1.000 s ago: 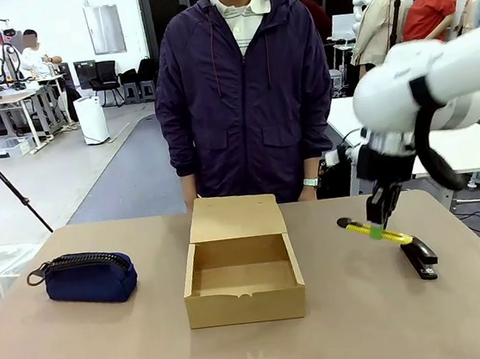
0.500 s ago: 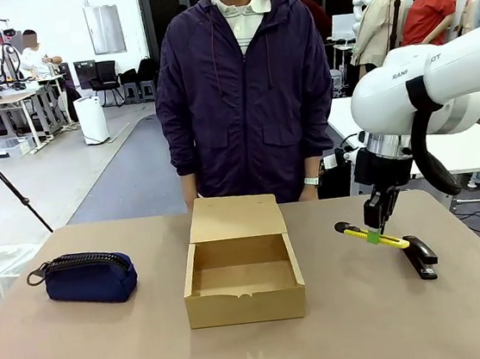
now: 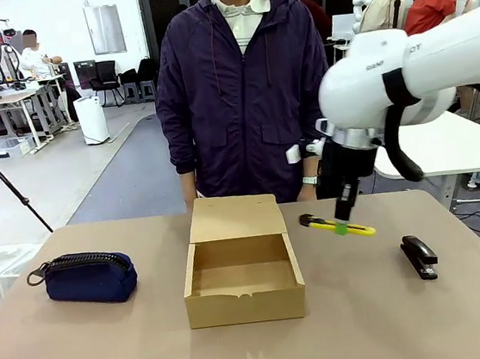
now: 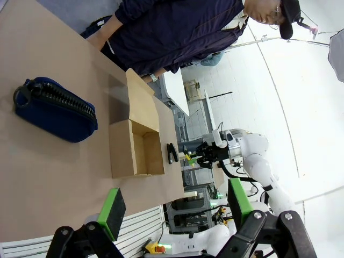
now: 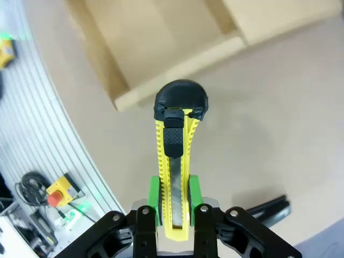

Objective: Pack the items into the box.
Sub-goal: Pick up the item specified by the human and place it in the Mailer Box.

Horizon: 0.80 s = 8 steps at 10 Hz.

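Observation:
My right gripper (image 3: 343, 227) is shut on the yellow-and-black utility knife (image 3: 336, 225) and holds it in the air, right of the tan cardboard box (image 3: 242, 268). The box stands open at mid-table, its flap lid raised toward the person. In the right wrist view the knife (image 5: 174, 161) sticks up between my green pads (image 5: 154, 193), with the box corner (image 5: 161, 59) beyond it. The black stapler (image 3: 420, 257) lies on the table at the right. My left gripper (image 4: 174, 207) is open, well back from the box (image 4: 134, 148), with nothing between its fingers.
A navy zip pouch (image 3: 89, 276) lies on the left of the table. A person in a dark jacket (image 3: 243, 92) stands at the far edge behind the box. The tan tabletop (image 3: 95, 352) is bare in front of the box.
My right arm has lifted the utility knife off the stapler's side and carried it left toward the box. The stapler stays on the table.

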Motion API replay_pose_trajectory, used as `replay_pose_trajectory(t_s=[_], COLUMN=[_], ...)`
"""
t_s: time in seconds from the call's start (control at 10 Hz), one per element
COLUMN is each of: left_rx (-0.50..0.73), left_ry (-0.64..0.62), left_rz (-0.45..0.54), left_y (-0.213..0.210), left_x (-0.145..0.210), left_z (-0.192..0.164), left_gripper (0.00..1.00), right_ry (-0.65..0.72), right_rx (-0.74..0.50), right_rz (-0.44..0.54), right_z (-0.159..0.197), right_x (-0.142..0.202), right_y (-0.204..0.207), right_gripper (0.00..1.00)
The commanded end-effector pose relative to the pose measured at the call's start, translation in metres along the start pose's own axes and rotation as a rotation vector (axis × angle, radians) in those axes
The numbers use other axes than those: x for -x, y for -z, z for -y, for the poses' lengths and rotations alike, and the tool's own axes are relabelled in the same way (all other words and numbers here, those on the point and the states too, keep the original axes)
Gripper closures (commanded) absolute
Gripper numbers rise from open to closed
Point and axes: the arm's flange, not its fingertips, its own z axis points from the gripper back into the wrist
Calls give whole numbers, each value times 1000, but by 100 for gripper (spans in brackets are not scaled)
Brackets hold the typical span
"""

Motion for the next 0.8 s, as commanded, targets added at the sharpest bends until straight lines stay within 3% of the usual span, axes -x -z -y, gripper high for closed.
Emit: replay_pose_trajectory(t_s=[0.0, 0.1, 0.3, 0.5, 0.7], left_rx=[20, 20, 20, 20, 20], left_ry=[9, 9, 9, 9, 9], left_rz=[7, 7, 7, 7, 7], left_y=[0, 0, 0, 0, 0], left_x=[-1, -1, -1, -1, -1], left_z=[1, 1, 1, 1, 1], left_gripper=[0, 0, 0, 0, 0], right_ry=[-278, -380, -455, -539, -580], right_rx=[37, 54, 156, 141, 93], right_rz=[-19, -44, -62, -82, -34], right_z=[-39, -62, -82, -75, -51], right_x=[-30, -45, -70, -107, -133], right_y=[-15, -15, -5, 23, 57], right_gripper=[100, 100, 100, 100, 100])
